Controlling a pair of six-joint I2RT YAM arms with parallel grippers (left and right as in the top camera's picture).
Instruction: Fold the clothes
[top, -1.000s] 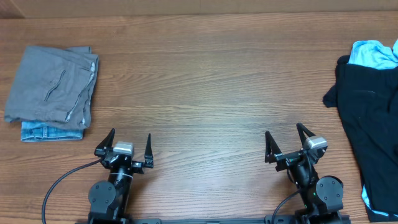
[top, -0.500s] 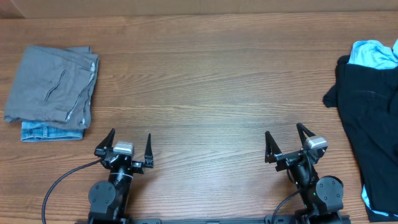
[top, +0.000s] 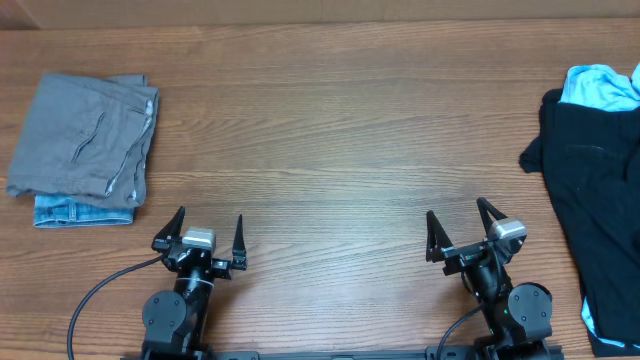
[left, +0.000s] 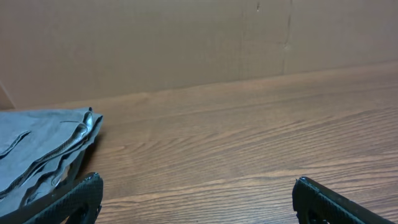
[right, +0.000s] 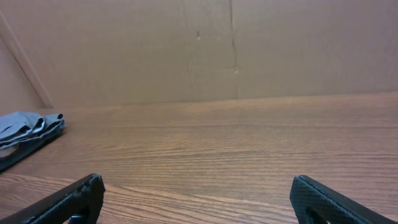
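Your grey shorts (top: 85, 135) lie folded at the far left of the table (top: 330, 130). They sit on top of a smaller folded piece of blue denim (top: 82, 212), whose near edge shows from under them. A slit pocket faces up on the top layer, and the stacked edges of the fold run down the right side of the pile. From the left wrist camera you see those layered edges at the left border. From the right wrist camera the pile is only a small grey shape far to the left.

Your left gripper (top: 210, 216) rests at the near edge of the table, well apart from the shorts. Its fingers are spread wide with nothing between them. A black cable (top: 100, 290) curves away from its base toward the left. Your right gripper (top: 456, 210) sits at the same near edge further right, also spread wide and empty.

Bare wood lies between the two arms and the plain brown wall (left: 186, 43) behind the table. Along the right edge a black garment (top: 595, 200) lies loosely spread, with light blue cloth (top: 600, 85) at its far end.
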